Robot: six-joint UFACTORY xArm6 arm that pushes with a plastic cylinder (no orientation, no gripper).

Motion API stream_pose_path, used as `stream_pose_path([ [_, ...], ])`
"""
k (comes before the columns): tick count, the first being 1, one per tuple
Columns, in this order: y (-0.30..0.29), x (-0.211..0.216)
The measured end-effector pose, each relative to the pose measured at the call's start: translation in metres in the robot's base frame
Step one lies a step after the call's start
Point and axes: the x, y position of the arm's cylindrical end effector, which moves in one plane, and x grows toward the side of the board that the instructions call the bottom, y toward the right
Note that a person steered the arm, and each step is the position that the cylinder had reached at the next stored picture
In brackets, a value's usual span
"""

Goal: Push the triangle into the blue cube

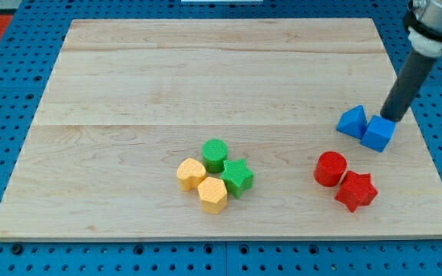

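Nearest the view's bottom: yellow hexagon block (pixel 212 195), touching yellow heart-like block (pixel 190 173), green star (pixel 238 177), green cylinder (pixel 215 155). Right of those: red star (pixel 356 191) beside red cylinder (pixel 330 168). Blue triangle (pixel 351 121) touches blue cube (pixel 377 133) on the wooden board (pixel 167 84). My tip (pixel 391 118) is a bare rod, just behind the cube's upper edge.

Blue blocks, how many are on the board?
2, touching, at the view's right: the blue triangle on the left, the blue cube on the right. My tip sits just behind the cube. None seem hidden.
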Motion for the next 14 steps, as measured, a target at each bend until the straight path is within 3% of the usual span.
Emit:
stream_pose_path([
  [1,-0.017,0.029],
  [2,-0.018,0.020],
  [3,-0.014,-0.016],
  [4,-0.051,-0.025],
  [5,-0.078,-0.001],
  [6,-0.080,-0.038],
  [7,-0.114,-0.039],
  [9,-0.072,-0.018],
  [10,-0.069,-0.052],
  [11,-0.118,-0.049],
  [12,-0.126,-0.007],
  [13,-0.096,0.015],
  [14,-0.096,0.002],
])
